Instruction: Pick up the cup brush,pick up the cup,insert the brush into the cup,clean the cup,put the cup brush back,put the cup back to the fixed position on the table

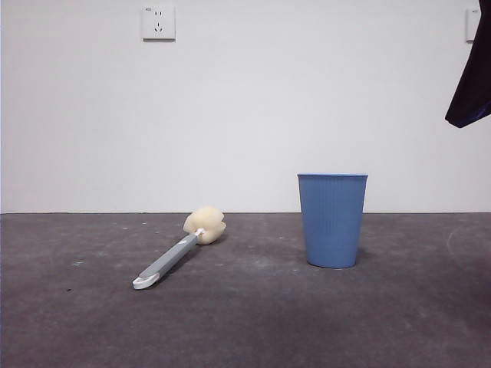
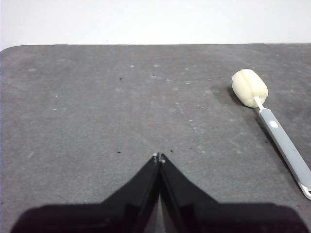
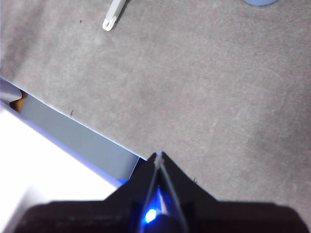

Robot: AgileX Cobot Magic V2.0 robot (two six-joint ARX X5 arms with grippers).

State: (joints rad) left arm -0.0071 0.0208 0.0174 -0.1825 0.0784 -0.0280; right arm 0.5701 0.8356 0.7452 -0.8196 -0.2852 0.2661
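Nothing is picked up yet. Cup brush (image 1: 179, 250) lies flat on the table (image 1: 253, 322), well apart from the upright cup (image 1: 332, 221). Left gripper (image 2: 159, 157) and right gripper (image 3: 158, 155) hover pinched together, holding nothing; one must open over the handle next.

— What is behind my counter (image 1: 61, 322)?

— A plain white wall (image 1: 245, 115), lit evenly, with no shadows of note. It meets the far edge of the counter in a straight line.

— Anything mounted on it?

— A white socket plate (image 1: 158, 22) high up towards one side, and part of a second white plate (image 1: 472, 24) at the upper corner on the other side.

— And the counter itself, under me?

— Dark grey, matte, with pale scuffs and small dark specks. One far corner is rounded. Past its near edge I see a pale grey-blue panel (image 3: 77, 138) and a bright white surface (image 3: 43, 170) beside it; what they are I cannot tell.
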